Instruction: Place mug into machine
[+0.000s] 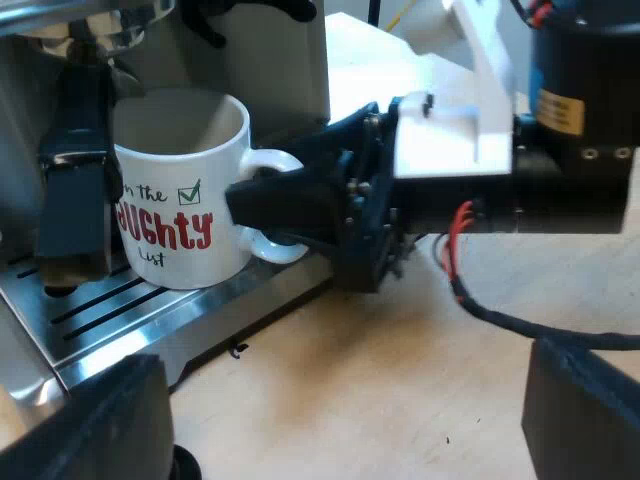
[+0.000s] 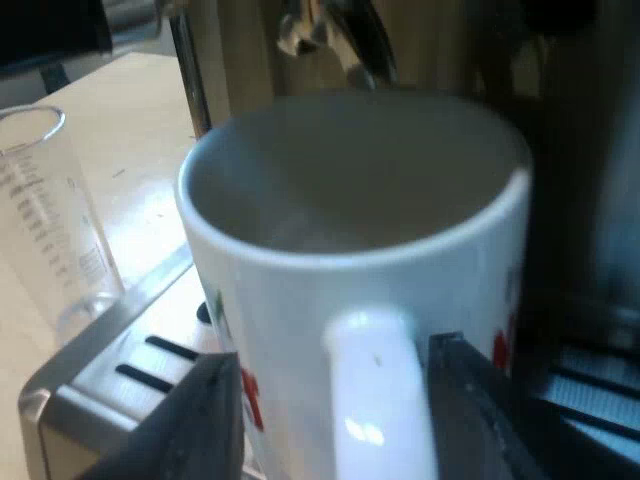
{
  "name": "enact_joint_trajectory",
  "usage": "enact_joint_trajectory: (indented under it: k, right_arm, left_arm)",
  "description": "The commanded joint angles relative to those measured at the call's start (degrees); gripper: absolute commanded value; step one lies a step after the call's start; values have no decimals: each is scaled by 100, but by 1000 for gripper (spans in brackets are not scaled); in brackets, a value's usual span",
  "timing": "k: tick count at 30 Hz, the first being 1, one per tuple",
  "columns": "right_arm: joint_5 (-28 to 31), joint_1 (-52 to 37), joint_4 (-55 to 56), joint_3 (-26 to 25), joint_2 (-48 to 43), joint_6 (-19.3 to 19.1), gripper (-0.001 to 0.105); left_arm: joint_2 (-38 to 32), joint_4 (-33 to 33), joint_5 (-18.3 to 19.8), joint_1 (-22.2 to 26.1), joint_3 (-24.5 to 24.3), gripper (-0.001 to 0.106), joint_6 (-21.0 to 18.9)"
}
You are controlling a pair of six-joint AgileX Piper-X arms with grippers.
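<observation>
Left wrist view. Main hazard: dragging or tipping the white ceramic mug with red and black lettering (image 1: 180, 200) off the slotted steel drip tray (image 1: 150, 310) during a pull-back, through a black finger of the right gripper (image 1: 262, 210) snagging in the white loop handle (image 1: 272, 165). Second hazard: bumping the mug against the dark handle (image 1: 72, 180) of the metal holder locked in just above and beside it. Mug upright on the tray at the machine's front, under the holder, but not yet far enough in. Right arm reaching in roughly level, fingertips at the loop. Left gripper (image 1: 335, 440) low over the pale wooden table (image 1: 400, 380), well apart from the mug, fingers spread wide with nothing between them.

Right wrist view. Same snag risk up close: one black fingertip (image 2: 455, 390) touching the side of the loop handle, the other showing a visible gap to it, so a crooked retreat likely to twist the mug on the tray. Jaws of the right gripper released, straddling the handle rather than clamping it. Further risk on a sideways exit: knocking over the clear graduated measuring glass (image 2: 50, 220) standing on the table just beside the tray's edge. Metal spouts (image 2: 330, 40) near the mug's open mouth; base of the mug hidden.
</observation>
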Motion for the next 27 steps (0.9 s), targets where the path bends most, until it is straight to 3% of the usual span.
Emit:
enact_joint_trajectory:
  k: [1,11,19,27]
  right_arm:
    - [242,17,-55,-165,125,-88,44]
    - [323,6,-55,-623,522,-88,44]
    - [752,6,-43,-1045,827,-88,44]
    - [751,21,-43,-1121,864,-88,44]
  left_arm:
    - [3,-78,35,15,-13,73,6]
    - [3,-78,35,15,-13,73,6]
    - [3,-78,85,15,-13,73,6]
    - [3,-78,85,15,-13,73,6]
